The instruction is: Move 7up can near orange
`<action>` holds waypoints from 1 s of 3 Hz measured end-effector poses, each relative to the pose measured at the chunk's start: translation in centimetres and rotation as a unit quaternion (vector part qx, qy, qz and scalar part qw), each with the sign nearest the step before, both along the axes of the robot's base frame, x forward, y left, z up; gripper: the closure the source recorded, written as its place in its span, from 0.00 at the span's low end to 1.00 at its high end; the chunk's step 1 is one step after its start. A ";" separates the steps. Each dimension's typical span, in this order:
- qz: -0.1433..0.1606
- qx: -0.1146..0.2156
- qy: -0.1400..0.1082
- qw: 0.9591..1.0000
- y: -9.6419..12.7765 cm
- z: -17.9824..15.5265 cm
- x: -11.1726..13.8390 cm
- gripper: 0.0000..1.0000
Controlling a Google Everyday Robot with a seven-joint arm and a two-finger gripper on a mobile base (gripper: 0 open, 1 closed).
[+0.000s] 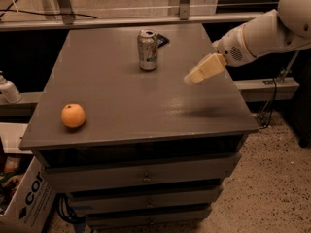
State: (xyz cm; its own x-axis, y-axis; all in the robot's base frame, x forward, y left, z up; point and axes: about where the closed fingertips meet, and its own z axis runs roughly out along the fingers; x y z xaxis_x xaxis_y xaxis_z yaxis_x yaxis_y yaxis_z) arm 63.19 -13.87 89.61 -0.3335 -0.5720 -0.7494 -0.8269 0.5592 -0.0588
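Note:
The 7up can [147, 49], silver-white with green marks and a pull-tab top, stands upright at the far middle of the grey table [131, 101]. The orange [73, 115] sits near the table's front left edge, far from the can. My gripper [190, 78] hangs above the right part of the table, to the right of the can and a little nearer the camera, with a clear gap between them. It holds nothing that I can see. Its white arm reaches in from the upper right.
A flat dark packet [161, 40] lies right behind the can. A white bottle [8, 90] stands on a ledge left of the table. A cardboard box [24, 198] sits on the floor at lower left. Drawers [146, 176] run below the tabletop.

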 end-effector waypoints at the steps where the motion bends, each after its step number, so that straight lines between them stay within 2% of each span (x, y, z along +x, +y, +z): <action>1: -0.027 0.042 -0.005 0.999 1.1 -0.6 2.0 0.00; 2: -0.055 0.085 -0.019 0.995 3.0 -1.1 4.8 0.00; 3: -0.069 0.117 -0.032 0.990 5.2 -1.4 6.9 0.00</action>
